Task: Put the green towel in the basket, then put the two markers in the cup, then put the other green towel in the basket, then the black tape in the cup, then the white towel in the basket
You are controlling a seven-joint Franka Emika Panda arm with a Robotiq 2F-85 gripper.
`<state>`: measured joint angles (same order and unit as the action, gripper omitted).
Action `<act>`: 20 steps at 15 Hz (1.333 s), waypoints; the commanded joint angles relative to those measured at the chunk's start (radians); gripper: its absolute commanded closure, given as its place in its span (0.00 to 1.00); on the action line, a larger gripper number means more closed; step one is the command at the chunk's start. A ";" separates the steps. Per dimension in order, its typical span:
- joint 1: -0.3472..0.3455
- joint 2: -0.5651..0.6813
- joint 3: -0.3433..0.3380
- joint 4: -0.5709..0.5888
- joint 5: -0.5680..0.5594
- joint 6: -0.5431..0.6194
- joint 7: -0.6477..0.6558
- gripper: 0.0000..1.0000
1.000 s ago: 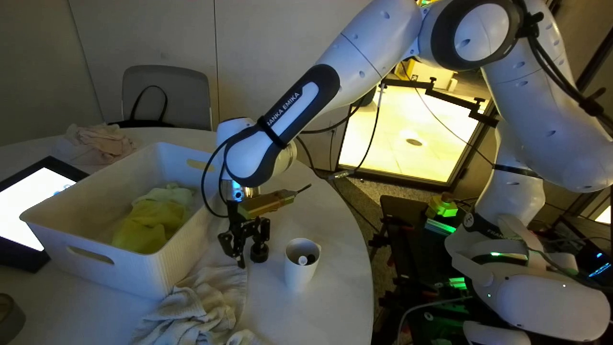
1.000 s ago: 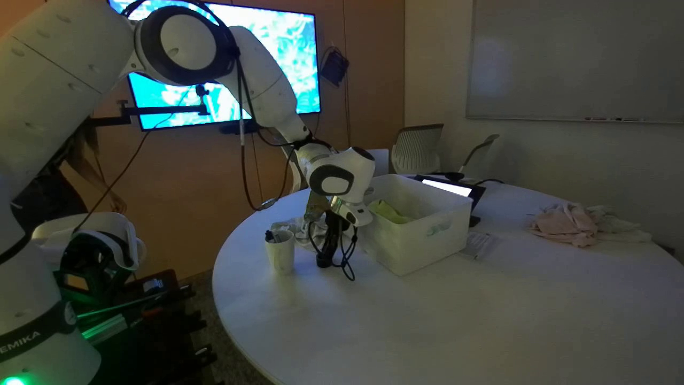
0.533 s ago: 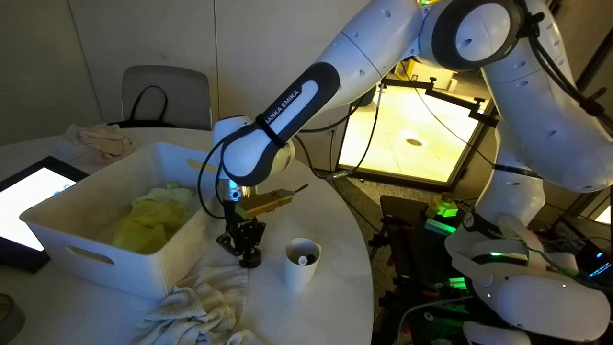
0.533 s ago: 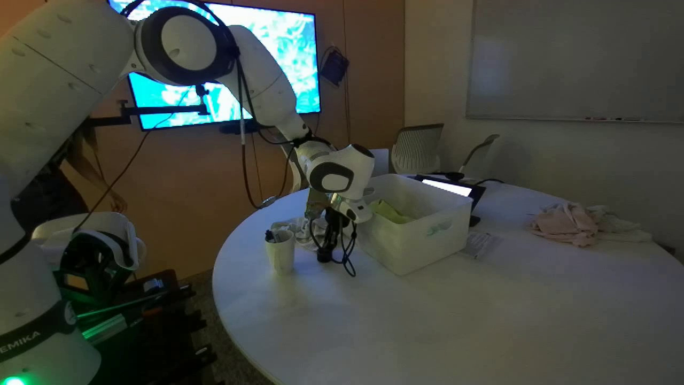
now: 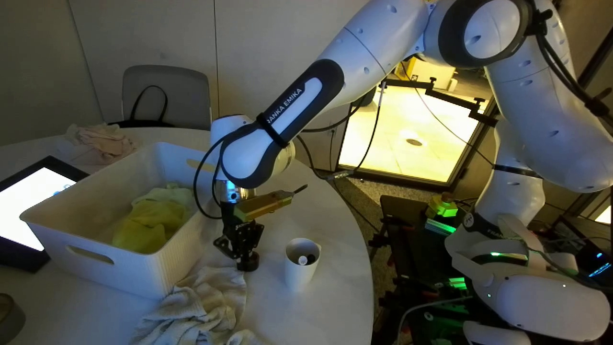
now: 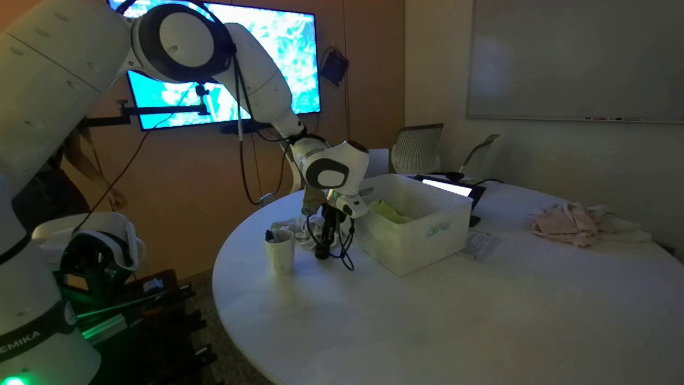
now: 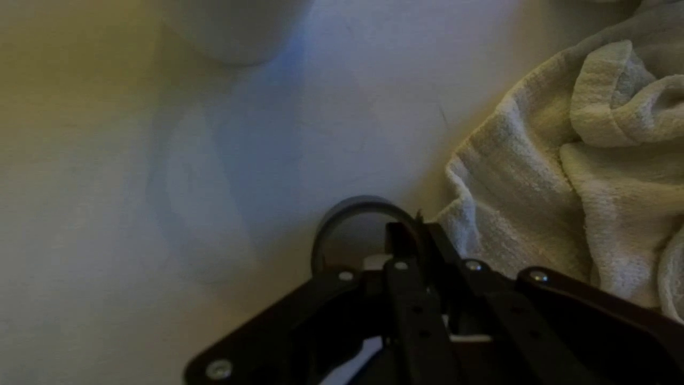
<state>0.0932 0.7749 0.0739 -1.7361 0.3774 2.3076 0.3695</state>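
My gripper [image 7: 419, 230] is shut on the black tape [image 7: 366, 202], with one finger inside the ring and the other outside it. Whether the tape touches the table cannot be told. The white cup [image 5: 298, 274] stands upright close by, with the two markers [image 5: 303, 260] poking up inside it. The big white basket [image 5: 115, 275] is on the opposite side of the gripper. Inside it lie the green towels [image 5: 153, 220], bunched together. The white towel [image 5: 206, 306] is crumpled on the table beside the basket, and its edge [image 7: 459, 214] comes right up to the gripper in the wrist view.
A tablet with a lit screen [image 5: 33, 211] leans beside the basket. A pinkish cloth [image 6: 566, 224] lies farther off on the table. At the border of an exterior view sits a dark round object [image 5: 10, 316]. The rounded table edge [image 5: 371, 268] runs just past the cup.
The jaws have closed on the tape, which they stood open around a second ago. Gripper and tape have shifted slightly together, away from the cup toward the white towel.
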 commanded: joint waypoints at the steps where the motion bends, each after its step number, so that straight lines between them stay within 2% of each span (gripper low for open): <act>1: 0.015 -0.062 0.004 -0.064 0.001 0.037 0.000 0.89; 12: 0.027 -0.297 -0.002 -0.285 -0.003 0.130 0.006 0.90; 20: 0.036 -0.471 0.003 -0.384 -0.020 0.052 0.034 0.91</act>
<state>0.1223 0.3871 0.0738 -2.0678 0.3681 2.3947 0.3792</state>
